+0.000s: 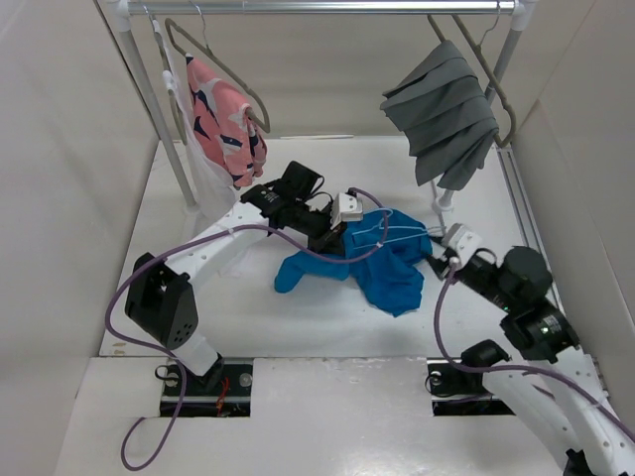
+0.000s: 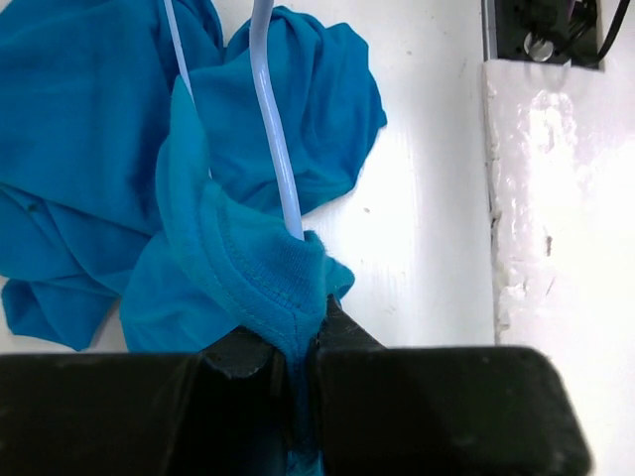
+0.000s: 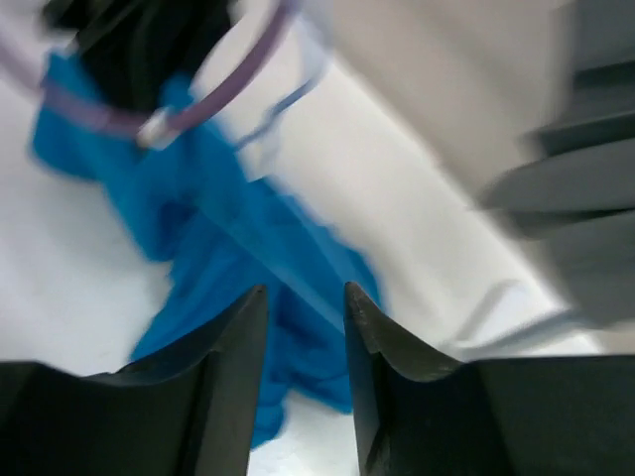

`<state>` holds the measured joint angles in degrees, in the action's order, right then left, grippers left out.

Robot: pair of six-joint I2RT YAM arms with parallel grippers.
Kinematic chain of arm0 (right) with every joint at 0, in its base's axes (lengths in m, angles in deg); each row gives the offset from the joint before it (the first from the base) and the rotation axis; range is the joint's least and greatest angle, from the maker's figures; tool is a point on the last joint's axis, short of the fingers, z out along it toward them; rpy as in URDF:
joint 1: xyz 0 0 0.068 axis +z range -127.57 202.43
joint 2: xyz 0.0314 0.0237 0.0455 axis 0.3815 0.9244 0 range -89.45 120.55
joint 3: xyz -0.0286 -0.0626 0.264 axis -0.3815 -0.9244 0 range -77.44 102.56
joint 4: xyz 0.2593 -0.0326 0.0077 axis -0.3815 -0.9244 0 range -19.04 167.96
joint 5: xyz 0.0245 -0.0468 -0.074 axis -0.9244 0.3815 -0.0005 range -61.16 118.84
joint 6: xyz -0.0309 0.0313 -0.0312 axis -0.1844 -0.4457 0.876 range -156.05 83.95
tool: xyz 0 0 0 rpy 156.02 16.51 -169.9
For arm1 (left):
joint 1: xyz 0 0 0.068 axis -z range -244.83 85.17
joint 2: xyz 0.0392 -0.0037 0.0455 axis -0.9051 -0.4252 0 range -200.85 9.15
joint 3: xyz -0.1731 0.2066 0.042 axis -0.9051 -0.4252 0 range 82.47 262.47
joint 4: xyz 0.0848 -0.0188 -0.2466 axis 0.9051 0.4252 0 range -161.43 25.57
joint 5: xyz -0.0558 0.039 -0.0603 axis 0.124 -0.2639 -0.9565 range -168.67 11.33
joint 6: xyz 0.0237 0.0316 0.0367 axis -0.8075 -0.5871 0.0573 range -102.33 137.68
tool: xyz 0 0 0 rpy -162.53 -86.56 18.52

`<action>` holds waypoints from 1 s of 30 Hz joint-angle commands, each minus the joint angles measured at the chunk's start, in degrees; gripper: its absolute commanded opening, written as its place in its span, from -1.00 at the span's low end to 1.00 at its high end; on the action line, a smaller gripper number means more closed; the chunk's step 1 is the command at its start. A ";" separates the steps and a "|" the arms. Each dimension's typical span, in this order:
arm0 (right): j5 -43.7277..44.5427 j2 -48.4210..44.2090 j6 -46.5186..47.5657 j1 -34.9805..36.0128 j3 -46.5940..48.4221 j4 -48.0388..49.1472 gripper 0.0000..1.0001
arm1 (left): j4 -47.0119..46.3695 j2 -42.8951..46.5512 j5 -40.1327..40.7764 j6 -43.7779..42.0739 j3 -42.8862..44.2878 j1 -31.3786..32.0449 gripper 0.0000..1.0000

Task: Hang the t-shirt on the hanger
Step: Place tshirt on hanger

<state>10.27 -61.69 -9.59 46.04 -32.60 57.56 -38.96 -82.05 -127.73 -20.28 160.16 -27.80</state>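
The bright blue t-shirt [image 1: 382, 263] lies crumpled on the white table, in the middle. The thin light-blue hanger [image 1: 402, 234] lies across its upper part. In the left wrist view the hanger [image 2: 273, 129] runs as a pale wire down into a hemmed fold of the t-shirt [image 2: 89, 129]. My left gripper [image 2: 293, 327] is shut on that fold, at the t-shirt's left upper edge [image 1: 342, 230]. My right gripper [image 1: 435, 263] hovers just right of the cloth. In the blurred right wrist view it [image 3: 305, 290] is open with nothing between its fingers, and the t-shirt [image 3: 208, 238] lies beyond them.
A clothes rail [image 1: 317, 7] spans the back. A pink patterned garment [image 1: 228, 124] hangs at its left and a pleated grey garment [image 1: 442, 114] at its right, both on thicker hangers. White rack posts [image 1: 159, 109] and side walls enclose the table. A purple cable [image 1: 327, 256] crosses near the shirt.
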 commanded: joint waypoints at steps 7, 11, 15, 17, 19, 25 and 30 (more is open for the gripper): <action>0.42 -0.01 -1.58 12.76 -19.00 10.01 0.09 | -4.26 4.10 -1.48 6.05 -1.49 -0.65 -1.00; 10.74 12.28 -2.46 18.47 -19.70 20.62 0.22 | -4.26 4.10 -0.86 6.05 -1.49 -0.65 -1.00; 9.08 22.04 -3.51 20.23 -21.80 34.15 0.31 | -5.31 4.10 -0.34 6.58 -1.49 -0.65 -1.00; 9.60 24.16 -3.52 20.24 -22.52 37.27 0.31 | -5.31 4.10 -0.34 6.58 -1.49 -0.65 -1.00; 10.22 27.06 -1.51 20.24 -23.65 40.70 0.31 | -5.31 4.10 -1.12 6.58 -0.88 -0.65 -1.00; 7.50 36.37 -0.36 19.71 -22.96 48.26 0.28 | -5.93 3.57 -2.36 7.98 -0.35 -0.65 -1.00; 4.42 48.68 1.84 19.71 -17.52 48.97 0.31 | -6.45 2.52 -2.89 8.51 0.27 -1.18 -1.00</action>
<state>17.37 -16.79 -9.37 65.63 -54.02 101.01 -43.37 -81.00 -128.16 -13.02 158.93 -28.30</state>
